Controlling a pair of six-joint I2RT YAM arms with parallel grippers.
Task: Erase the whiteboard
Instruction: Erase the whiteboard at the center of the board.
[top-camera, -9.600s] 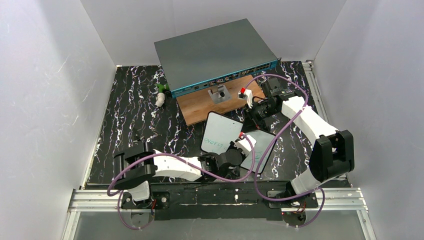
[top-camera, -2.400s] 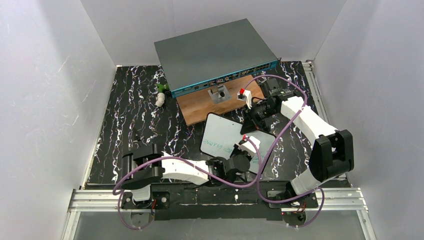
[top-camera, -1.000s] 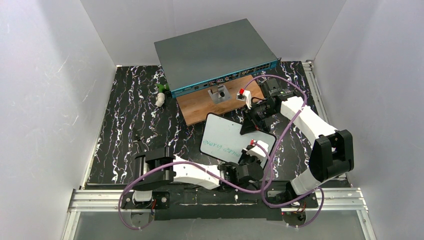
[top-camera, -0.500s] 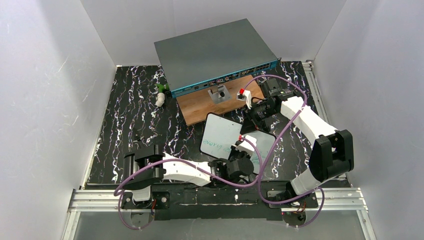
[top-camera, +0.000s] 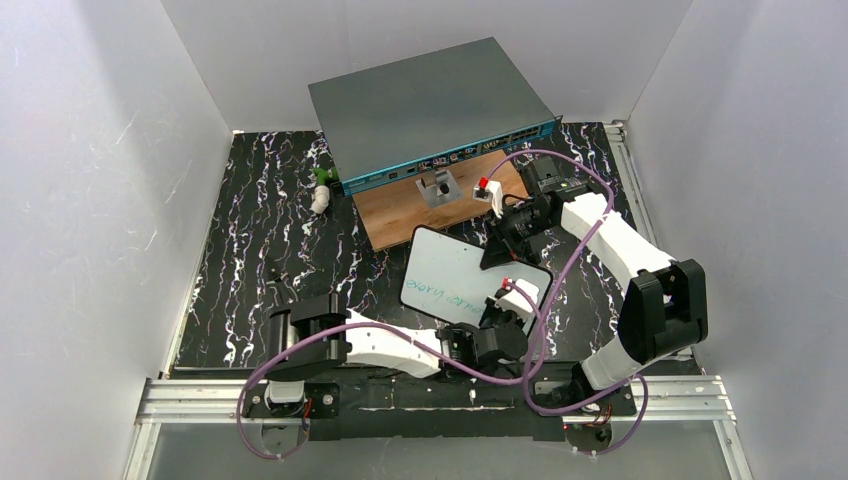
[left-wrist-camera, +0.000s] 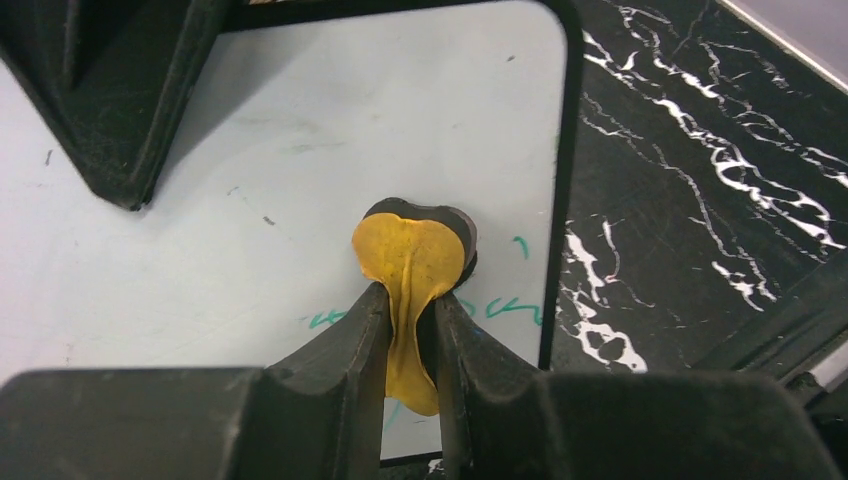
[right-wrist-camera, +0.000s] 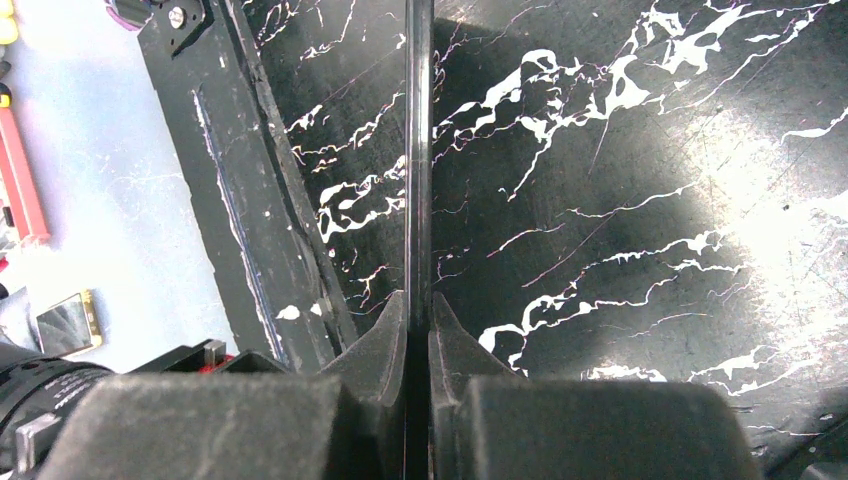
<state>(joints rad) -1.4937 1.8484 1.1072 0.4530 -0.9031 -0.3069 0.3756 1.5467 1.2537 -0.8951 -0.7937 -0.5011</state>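
Observation:
The whiteboard (top-camera: 452, 262) is held tilted above the black marbled table, with green handwriting (top-camera: 447, 296) along its near edge. My left gripper (top-camera: 507, 308) is over the board's near right corner, shut on a yellow eraser pad (left-wrist-camera: 412, 258) whose dark base presses on the white surface. Green strokes (left-wrist-camera: 500, 308) show beside the pad, close to the board's dark rim (left-wrist-camera: 562, 200). My right gripper (top-camera: 498, 244) is shut on the board's far right edge. In the right wrist view the whiteboard (right-wrist-camera: 418, 150) appears edge-on, running between the closed fingertips (right-wrist-camera: 392, 318).
A large grey box with a teal front (top-camera: 430, 105) stands at the back. A brown wooden board (top-camera: 400, 218) lies before it, with a small metal bracket (top-camera: 437, 187) on it. A small white and green object (top-camera: 321, 192) lies at the back left. White walls enclose the table.
In the last half second my left gripper slid right along the board's near edge with the eraser, uncovering more of the green writing. The right gripper and the board stayed put.

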